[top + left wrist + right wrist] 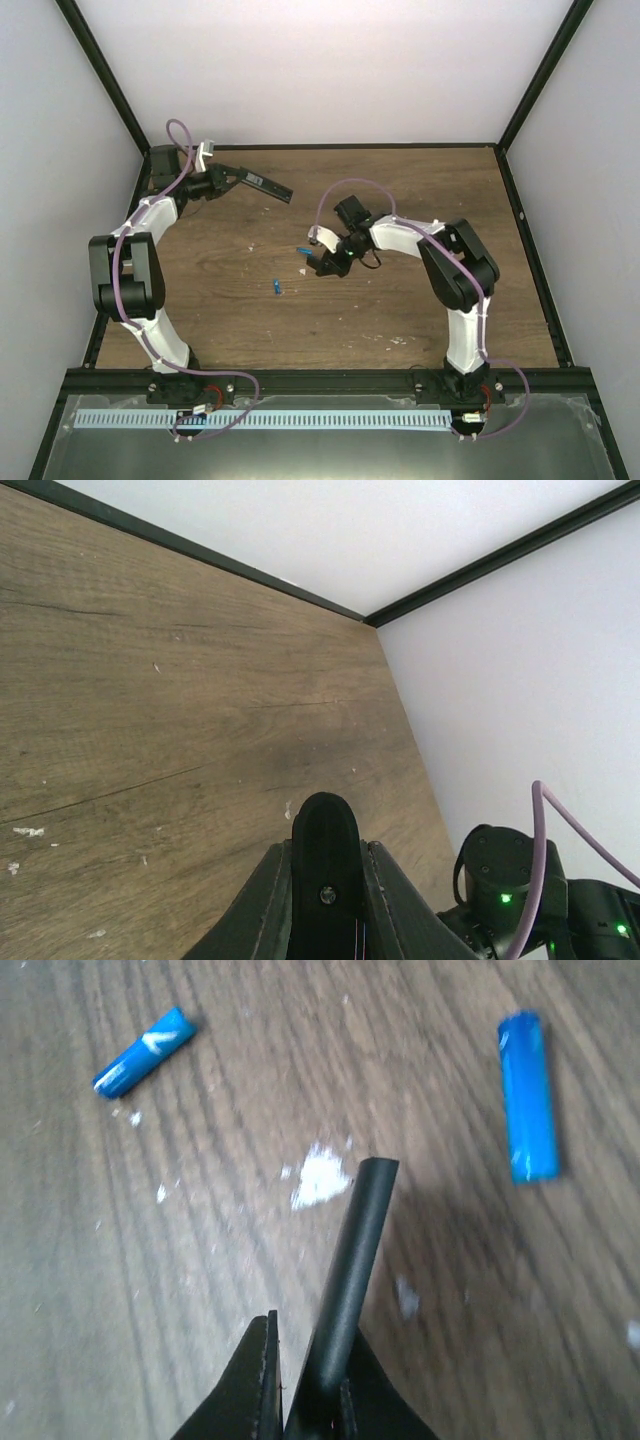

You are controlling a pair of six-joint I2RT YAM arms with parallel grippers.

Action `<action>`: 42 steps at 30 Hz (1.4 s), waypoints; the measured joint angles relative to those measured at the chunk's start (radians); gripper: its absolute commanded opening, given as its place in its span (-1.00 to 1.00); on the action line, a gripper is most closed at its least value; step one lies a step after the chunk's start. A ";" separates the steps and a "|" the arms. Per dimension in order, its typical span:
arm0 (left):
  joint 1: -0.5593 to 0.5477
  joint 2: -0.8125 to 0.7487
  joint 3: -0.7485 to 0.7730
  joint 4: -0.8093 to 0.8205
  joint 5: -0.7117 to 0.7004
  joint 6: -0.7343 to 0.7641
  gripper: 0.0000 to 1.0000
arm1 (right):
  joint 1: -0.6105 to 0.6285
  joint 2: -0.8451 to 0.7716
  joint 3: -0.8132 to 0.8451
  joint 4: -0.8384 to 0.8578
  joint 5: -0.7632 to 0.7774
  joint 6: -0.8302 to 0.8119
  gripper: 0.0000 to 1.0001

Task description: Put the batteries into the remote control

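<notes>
Nearest the arm bases, we find the near battery [276,287] lying flat on the wooden surface [420,200], free of both hands. Just beyond it, the right hand [312,1345] is closed to a narrow gap on a thin black piece [355,1250], seen edge-on and projecting past the fingertips. We cannot tell whether its tip touches the surface. The second battery [301,249] lies flat just beside this hand. In the right wrist view, the two batteries lie well apart, one on each side of the black piece. Farthest back, at the left rear, the left hand [228,180] is clamped on one end of the remote control [265,184], whose free end points right.
</notes>
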 measured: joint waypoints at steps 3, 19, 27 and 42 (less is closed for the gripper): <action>0.000 0.000 0.000 0.003 -0.002 -0.001 -0.95 | -0.037 -0.064 -0.071 0.000 -0.026 0.021 -0.99; 0.000 0.034 0.005 0.014 -0.008 -0.010 -0.95 | -0.315 -0.137 -0.143 0.016 0.013 0.119 -0.99; 0.000 0.034 0.020 0.018 -0.008 -0.013 -0.95 | -0.348 -0.105 -0.166 0.021 0.015 0.126 -0.95; 0.000 0.066 0.061 0.019 -0.011 -0.013 -0.95 | -0.390 -0.160 -0.214 0.077 0.126 0.151 0.18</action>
